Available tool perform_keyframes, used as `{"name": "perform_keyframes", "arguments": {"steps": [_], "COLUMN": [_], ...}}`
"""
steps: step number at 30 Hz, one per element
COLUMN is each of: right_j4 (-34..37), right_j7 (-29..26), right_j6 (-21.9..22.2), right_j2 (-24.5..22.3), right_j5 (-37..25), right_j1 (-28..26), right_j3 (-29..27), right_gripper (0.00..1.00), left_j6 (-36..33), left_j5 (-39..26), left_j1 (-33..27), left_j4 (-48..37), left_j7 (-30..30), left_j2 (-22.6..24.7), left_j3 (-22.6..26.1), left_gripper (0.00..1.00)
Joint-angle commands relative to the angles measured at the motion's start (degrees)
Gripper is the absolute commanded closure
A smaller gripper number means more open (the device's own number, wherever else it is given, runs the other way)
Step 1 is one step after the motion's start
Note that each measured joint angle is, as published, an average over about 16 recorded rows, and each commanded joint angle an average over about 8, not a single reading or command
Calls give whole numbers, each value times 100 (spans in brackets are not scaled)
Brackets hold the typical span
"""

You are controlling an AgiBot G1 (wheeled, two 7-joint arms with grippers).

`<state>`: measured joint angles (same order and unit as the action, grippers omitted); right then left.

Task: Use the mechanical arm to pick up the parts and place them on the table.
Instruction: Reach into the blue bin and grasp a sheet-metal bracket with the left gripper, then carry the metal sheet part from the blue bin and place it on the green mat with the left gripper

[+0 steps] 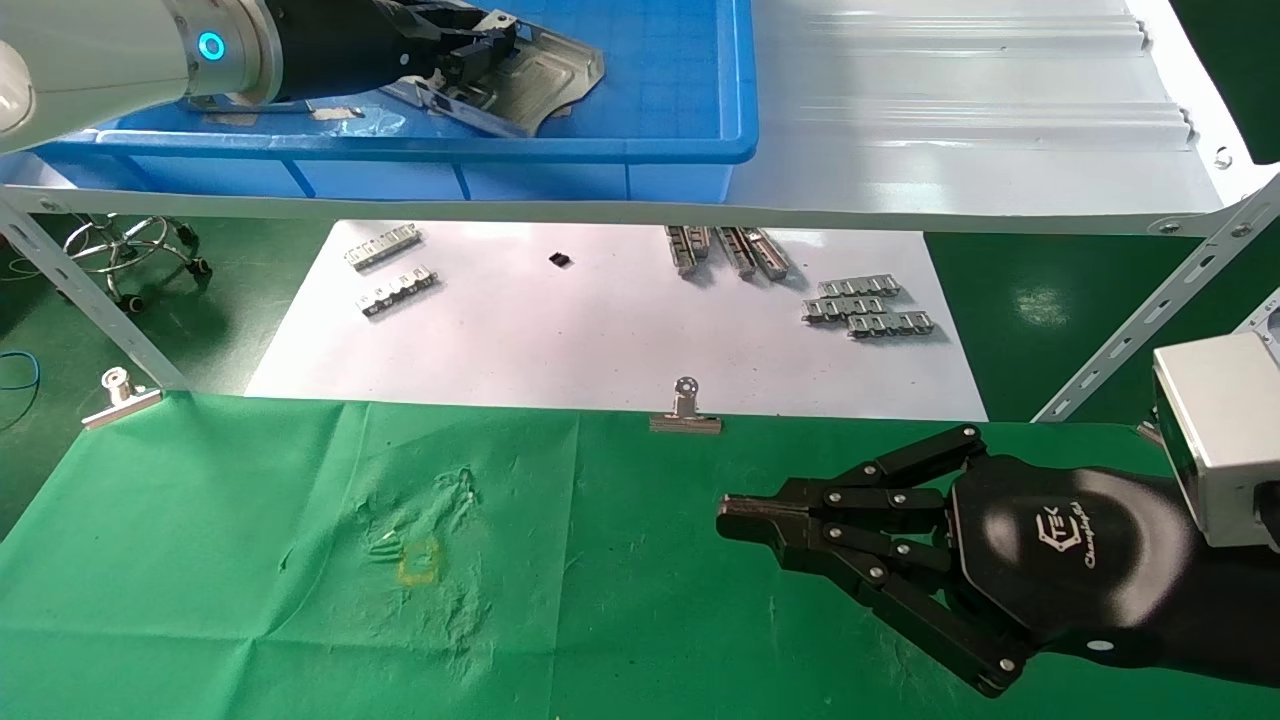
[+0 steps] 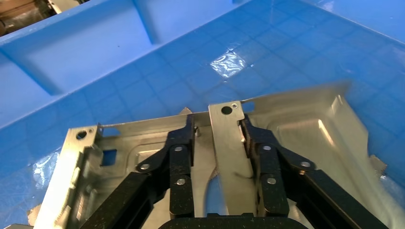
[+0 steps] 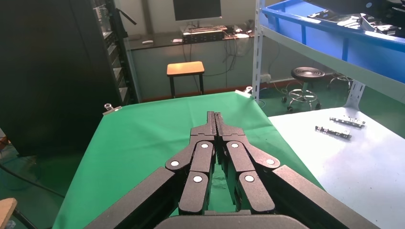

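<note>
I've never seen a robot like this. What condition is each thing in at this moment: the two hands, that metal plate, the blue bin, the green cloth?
Left hand: inside the blue bin, fingers closing around an upright flange of the metal plate.
Right hand: fingers shut, empty, over the green cloth.
Metal plate: in the bin, not yet gripped.
Blue bin: on the white shelf.
Green cloth: creased, no plate on it yet.

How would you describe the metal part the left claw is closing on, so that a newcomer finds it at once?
Look at the blue bin on the white shelf. Inside it, the left claw is closing on a silver sheet-metal plate. Unlike the small ridged strips on the paper below, it is broad, embossed and curved-edged.
</note>
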<state>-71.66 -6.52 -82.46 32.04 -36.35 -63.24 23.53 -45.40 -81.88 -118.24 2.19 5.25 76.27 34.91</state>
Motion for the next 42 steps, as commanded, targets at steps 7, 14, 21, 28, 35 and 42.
{"name": "perform_keyframes", "arguments": {"steps": [7, 14, 21, 28, 35, 42], "right_j4": [0, 0, 0, 0, 0, 0], "right_j7": [0, 0, 0, 0, 0, 0], "right_j6": [0, 0, 0, 0, 0, 0], "right_j2": [0, 0, 0, 0, 0, 0], "right_j5": [0, 0, 0, 0, 0, 0], "right_j1": [0, 0, 0, 0, 0, 0], "right_j3": [0, 0, 0, 0, 0, 1], "right_gripper": [100, 100, 100, 100, 100, 100], "left_j6": [-142, -316, -595, -834, -459, -254], "left_j5": [-30, 27, 111, 114, 142, 221], "left_j1": [-63, -154, -214, -178, -121, -155], "left_j4": [-31, -21, 3, -34, -131, -115], "left_j7": [2, -29, -141, -319, -362, -399], "left_j2": [-43, -107, -185, -210, -101, -106], "left_j3": [28, -8, -63, -62, -84, -139], "left_gripper": [100, 100, 100, 100, 100, 100]}}
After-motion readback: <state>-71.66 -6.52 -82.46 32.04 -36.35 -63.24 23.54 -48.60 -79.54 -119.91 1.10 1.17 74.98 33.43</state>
